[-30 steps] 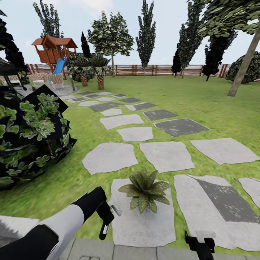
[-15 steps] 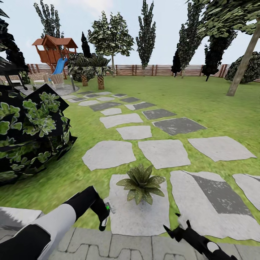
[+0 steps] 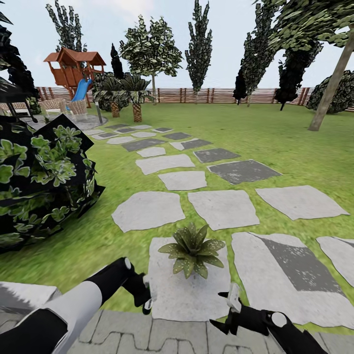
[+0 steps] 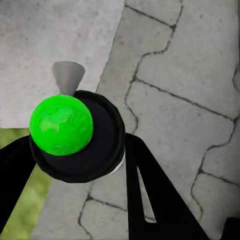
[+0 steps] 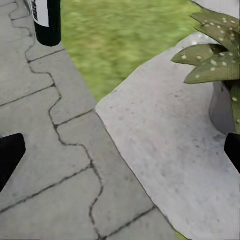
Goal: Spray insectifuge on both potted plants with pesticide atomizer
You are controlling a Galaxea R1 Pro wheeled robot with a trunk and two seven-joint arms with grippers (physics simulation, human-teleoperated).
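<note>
The pesticide atomizer [image 4: 75, 145] sits between the fingers of my left gripper [image 4: 80, 175], seen from above: a bright green knob on a dark round body with a grey nozzle cone. In the head view that left gripper [image 3: 143, 294] hangs low, left of a potted plant [image 3: 192, 250]. The plant is a rosette of pointed green leaves dotted with whitish insectifuge specks, and it stands on a pale stepping stone [image 3: 189, 300]. My right gripper [image 3: 228, 305] is open, low and right of the plant. In the right wrist view it [image 5: 120, 152] faces the speckled leaves [image 5: 212, 55] and the atomizer's dark body [image 5: 45, 20].
A dark leafy bush [image 3: 39, 182] stands close on the left. Grey paving [image 3: 187, 337] runs under both arms. Stepping stones [image 3: 223, 209] lead across the lawn to palms [image 3: 135, 96], a playhouse [image 3: 73, 69] and a wooden fence [image 3: 216, 95]. A leaning trunk [image 3: 334, 83] rises at far right.
The camera moved back slightly early on. My right gripper has swung up and toward the plant. The left gripper has dipped a little, and the atomizer's green top has turned out of the head view.
</note>
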